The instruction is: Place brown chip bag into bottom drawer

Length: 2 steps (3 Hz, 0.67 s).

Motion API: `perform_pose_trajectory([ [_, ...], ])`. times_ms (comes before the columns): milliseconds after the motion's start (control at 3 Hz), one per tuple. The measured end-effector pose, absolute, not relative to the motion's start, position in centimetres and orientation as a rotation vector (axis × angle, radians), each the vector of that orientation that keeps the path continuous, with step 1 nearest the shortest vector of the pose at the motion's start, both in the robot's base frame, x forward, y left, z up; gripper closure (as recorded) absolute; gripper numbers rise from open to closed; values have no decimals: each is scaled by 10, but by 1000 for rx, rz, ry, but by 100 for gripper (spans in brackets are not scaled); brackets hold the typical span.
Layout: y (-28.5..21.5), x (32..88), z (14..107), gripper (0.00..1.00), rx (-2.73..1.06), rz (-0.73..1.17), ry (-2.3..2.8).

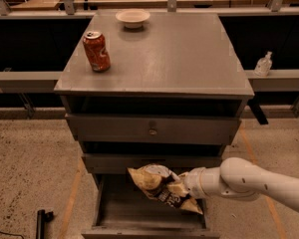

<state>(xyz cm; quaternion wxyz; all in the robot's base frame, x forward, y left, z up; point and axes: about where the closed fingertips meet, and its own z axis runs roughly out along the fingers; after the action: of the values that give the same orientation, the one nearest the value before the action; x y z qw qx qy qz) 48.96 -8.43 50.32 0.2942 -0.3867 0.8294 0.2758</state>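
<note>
Lower centre of frame, gripper (183, 187) clamps brown chip bag (154, 180) over the open bottom drawer (124, 210), apparently positioned to release it inside.

On the table (189, 59): soda can (96, 51) at left, bowl (133, 18) behind it near the back edge. Below, above the open bottom drawer (132, 212): brown chip bag (157, 183) clamped in the tool (183, 188), reaching in from right.

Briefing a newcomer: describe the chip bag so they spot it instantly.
Find the grey drawer cabinet; its bottom drawer is pulled open. Above it, the pincer holds the brown chip bag, crinkled, cream-ended, unlike the red soda can on top.
</note>
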Motion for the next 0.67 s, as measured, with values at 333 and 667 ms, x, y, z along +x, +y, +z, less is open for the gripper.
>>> perform_pose_trajectory([
  [333,-93,493,438,100,-977,750,2290],
  [667,-95,496,365,82,-937,765,2380],
])
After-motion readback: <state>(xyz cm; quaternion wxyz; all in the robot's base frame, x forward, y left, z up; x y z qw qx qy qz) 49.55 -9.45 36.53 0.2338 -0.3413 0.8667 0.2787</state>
